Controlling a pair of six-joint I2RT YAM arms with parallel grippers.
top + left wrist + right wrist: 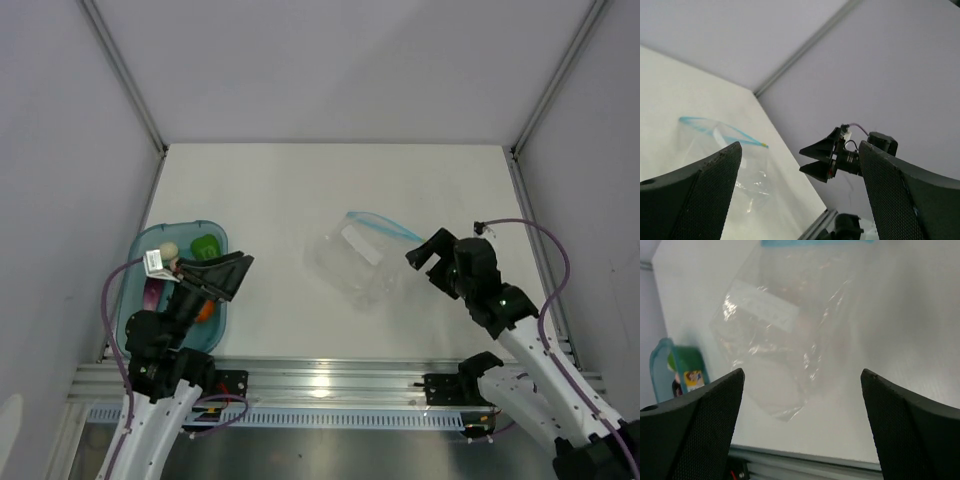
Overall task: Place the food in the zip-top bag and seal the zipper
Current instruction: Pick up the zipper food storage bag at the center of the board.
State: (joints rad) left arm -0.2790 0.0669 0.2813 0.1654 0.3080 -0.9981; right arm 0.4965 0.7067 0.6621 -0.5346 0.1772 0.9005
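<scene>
Lying slack near the middle of the table, a shade toward 3 o'clock, the zip-top bag (365,262) holds nothing that I can see: only its white label patch (362,245) and glare show through the plastic. The zipper (385,225) runs along the bag's 1 o'clock edge, and in the left wrist view its two blue lips bow apart, so the mouth looks unsealed.

All the visible food sits in the teal tray (140,245) at 9 o'clock of the bag: a green bell pepper (205,247), a cream egg (168,250), a purple eggplant (152,292) and a sliver of orange fruit (205,310). I judge the task barely begun, with every piece yet to go in and the sealing yet to do.

The left gripper (232,278) hangs over the tray's 3 o'clock rim, spread wide and empty. The right gripper (425,262) is just at 3 o'clock of the bag, also wide, holding nothing.

The left arm covers much of the tray, so I cannot find the slim green pod or tell how many eggs there are. The right wrist view cuts the zipper off at its top edge, and the left wrist view shows no tray.
</scene>
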